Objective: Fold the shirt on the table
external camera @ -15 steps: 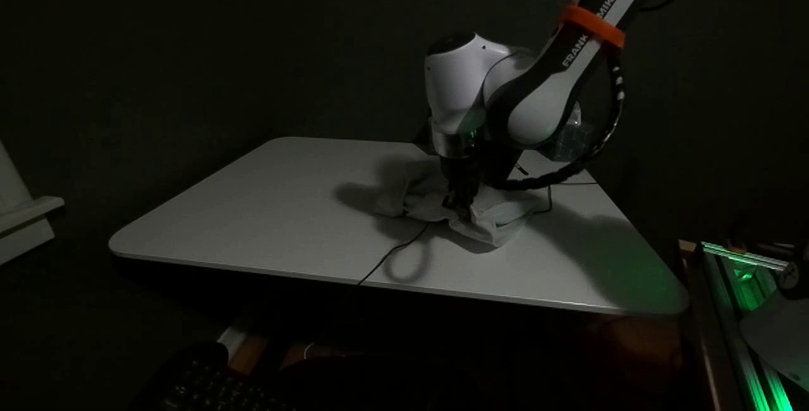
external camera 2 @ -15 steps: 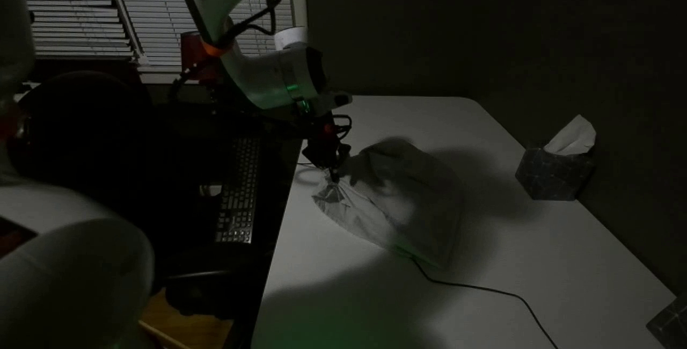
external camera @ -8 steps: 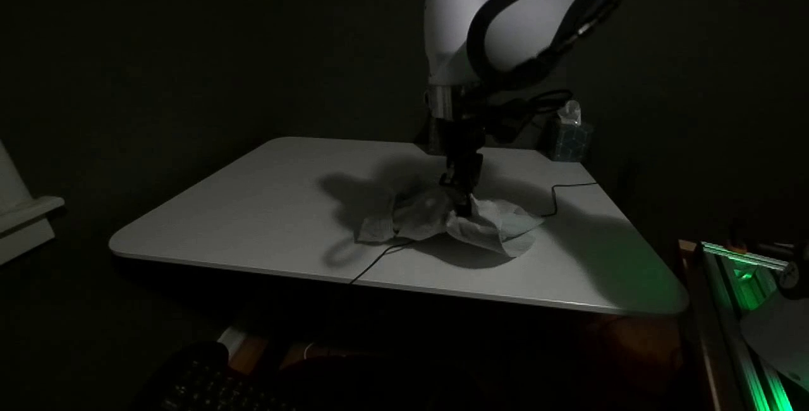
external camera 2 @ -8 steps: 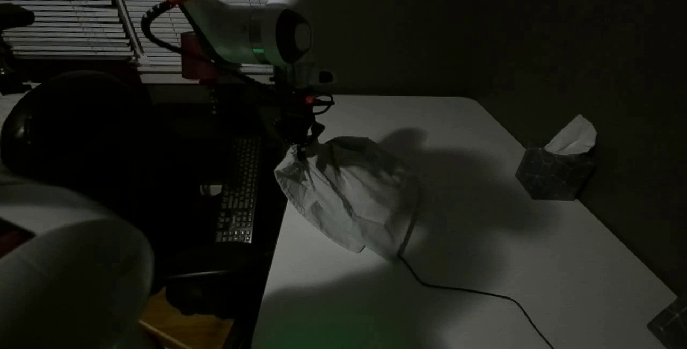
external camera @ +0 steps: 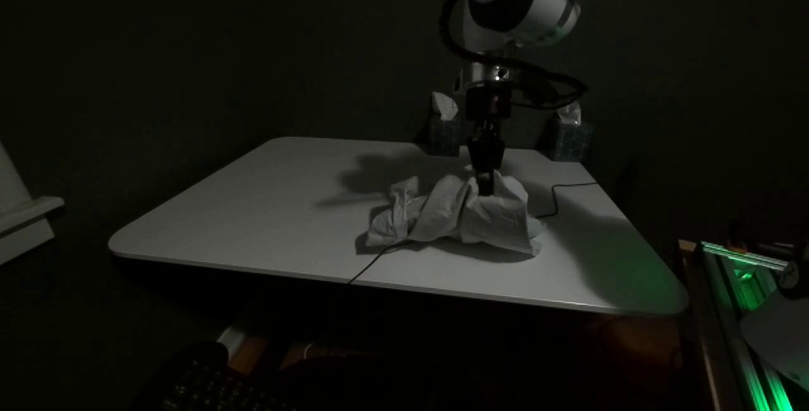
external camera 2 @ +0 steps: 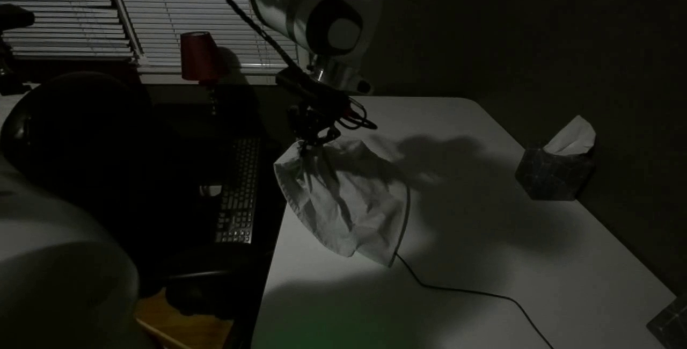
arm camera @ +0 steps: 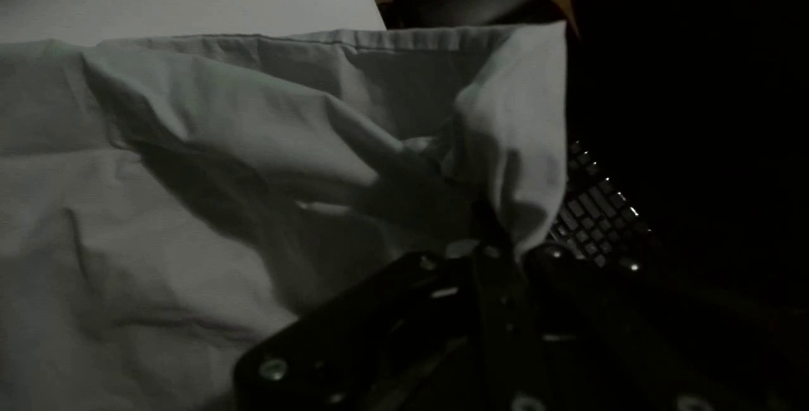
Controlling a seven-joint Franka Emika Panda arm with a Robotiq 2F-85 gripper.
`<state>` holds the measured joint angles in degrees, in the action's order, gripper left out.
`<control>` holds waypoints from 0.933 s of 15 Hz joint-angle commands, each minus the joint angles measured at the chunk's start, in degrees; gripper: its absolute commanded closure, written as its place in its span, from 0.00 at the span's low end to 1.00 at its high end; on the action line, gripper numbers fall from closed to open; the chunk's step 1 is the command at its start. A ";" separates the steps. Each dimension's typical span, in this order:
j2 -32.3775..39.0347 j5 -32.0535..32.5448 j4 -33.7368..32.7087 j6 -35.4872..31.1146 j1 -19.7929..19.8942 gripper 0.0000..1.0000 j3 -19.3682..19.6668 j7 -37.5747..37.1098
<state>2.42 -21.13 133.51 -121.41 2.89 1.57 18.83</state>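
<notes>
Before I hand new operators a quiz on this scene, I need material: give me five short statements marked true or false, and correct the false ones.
1. The black gripper pinches the pale fabric shirt. True.
2. The shirt lies neatly folded and flat. False: it is rumpled, and the gripped part is raised.
3. In an exterior view, two dark, line-patterned tissue boxes stand farther back than the shirt. True.
4. A tissue box rests on top of the shirt. False: both boxes stand apart from it.
5. The thin black cable lies partly across the white, round-cornered table. True.
</notes>
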 commanded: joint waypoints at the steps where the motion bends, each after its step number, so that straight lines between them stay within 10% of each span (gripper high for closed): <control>1: 2.73 -5.74 -1.10 5.22 3.08 0.99 2.50 7.33; 14: 8.99 0.60 -2.20 -0.24 9.07 0.99 7.56 0.52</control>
<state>10.12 -23.94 131.89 -119.41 11.57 8.25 23.60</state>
